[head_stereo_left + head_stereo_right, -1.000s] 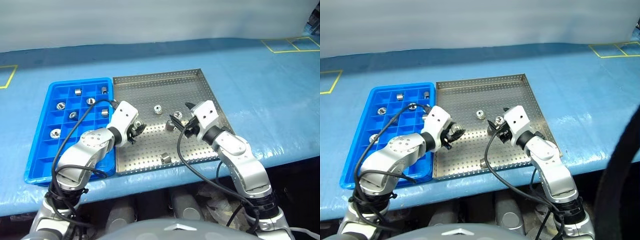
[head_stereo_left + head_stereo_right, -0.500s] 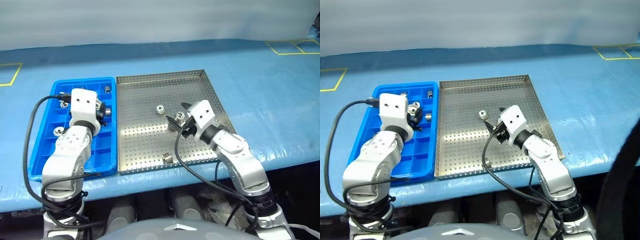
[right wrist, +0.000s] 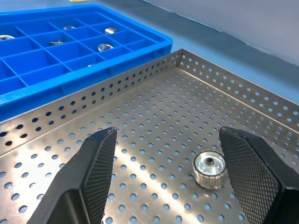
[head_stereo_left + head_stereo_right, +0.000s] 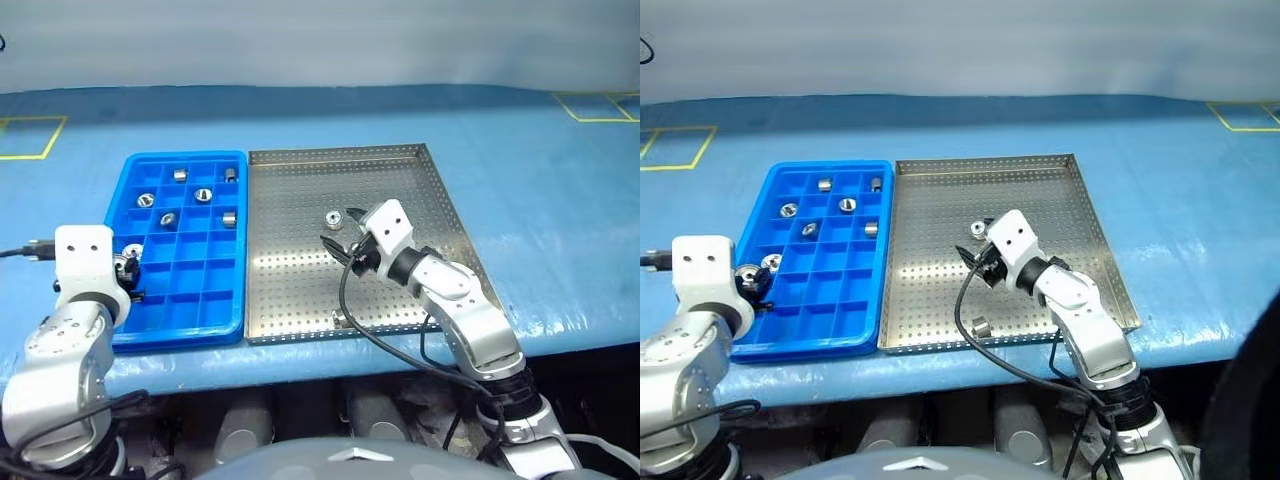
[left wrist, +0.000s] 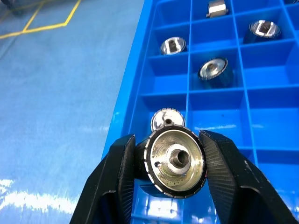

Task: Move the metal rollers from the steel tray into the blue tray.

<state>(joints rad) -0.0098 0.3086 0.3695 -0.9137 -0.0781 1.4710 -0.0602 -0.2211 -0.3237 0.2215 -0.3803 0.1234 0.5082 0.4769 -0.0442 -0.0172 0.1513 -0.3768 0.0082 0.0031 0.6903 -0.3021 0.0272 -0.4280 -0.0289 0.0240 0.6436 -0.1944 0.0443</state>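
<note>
Metal rollers, head views: four lie on the steel tray [image 4: 400, 165], one [image 4: 333, 220] near its middle, one [image 4: 341, 319] by its near rim and two mostly hidden by the right gripper; several more sit in compartments of the blue tray [image 4: 170, 312], which lies alongside the steel tray's left rim, touching or nearly so. Left gripper [image 4: 748, 283] hangs over the blue tray's near left part, on the side away from the steel tray, with a roller between its fingers. Right gripper [image 4: 345, 238] sits low over the steel tray's middle, just beside the central roller. Left wrist view: the two black fingers [image 5: 119, 172] are pinched on a knurled roller [image 5: 175, 163], hole end facing the camera; just beyond it another roller [image 5: 164, 118] rests in a compartment on the blue tray's outer column, away from the steel tray, with four more in compartments farther along. Right wrist view: fingers [image 3: 98, 161] spread wide, nothing between them but perforated steel tray floor; one roller [image 3: 210, 168] stands on end there, nearer one finger.
</note>
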